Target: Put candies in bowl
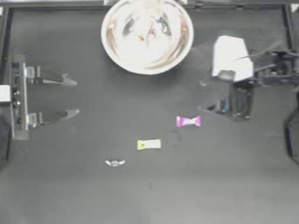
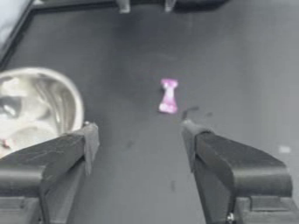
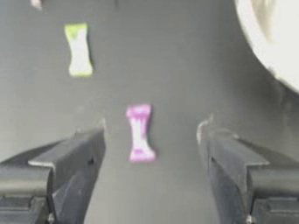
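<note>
Three candies lie loose mid-tabletop: whitish twist candy [image 1: 115,162] nearest the front edge, yellow-green candy [image 1: 149,144] beyond it, magenta candy [image 1: 188,120] farther back. Right gripper [image 1: 217,92] hovers just past the magenta one, jaws apart, lined up on it. Left gripper [image 1: 70,97] is parked at the left edge, jaws apart. Bowl [image 1: 147,35] sits at the back edge, something reddish inside. Step: approaching the magenta candy; next, descend, straddle and close.

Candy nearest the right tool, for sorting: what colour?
Purple-magenta candy, whitish middle; right wrist view shows it best.
</note>
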